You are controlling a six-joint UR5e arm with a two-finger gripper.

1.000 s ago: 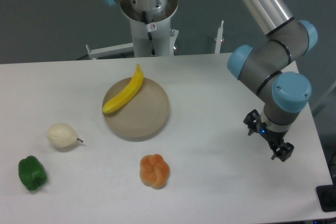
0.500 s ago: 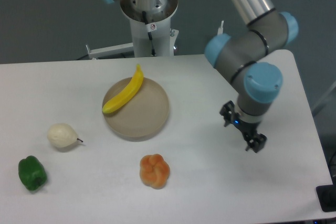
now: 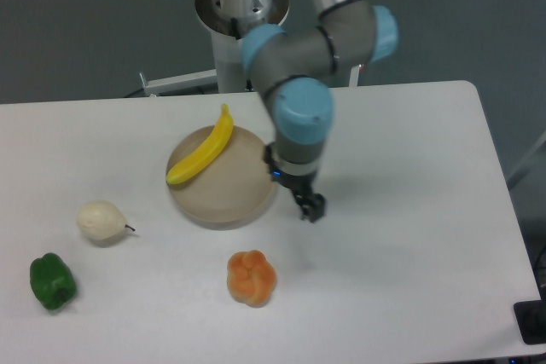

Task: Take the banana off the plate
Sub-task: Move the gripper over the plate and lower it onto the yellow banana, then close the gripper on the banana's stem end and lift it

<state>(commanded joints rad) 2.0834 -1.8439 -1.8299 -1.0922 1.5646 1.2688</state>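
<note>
The slim, curved yellow toy banana (image 3: 202, 152) lay slanting across the upper left of the round tan plate (image 3: 230, 198), up and left of the black claw (image 3: 304, 202), whose opening I could not tell.

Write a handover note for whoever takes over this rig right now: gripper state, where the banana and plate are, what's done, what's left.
Gripper: empty, hanging by the plate's right edge; from this camera it is unclear whether the jaws are open or shut.
Banana: lies diagonally across the upper left of the plate, its top tip reaching past the rim. Untouched.
Plate: on the table, centre left.
Done: the arm has swung in from the right side of the table toward the plate over the last second.
Left: move over the banana, line up with it, descend, grasp, lift it off the plate.
</note>
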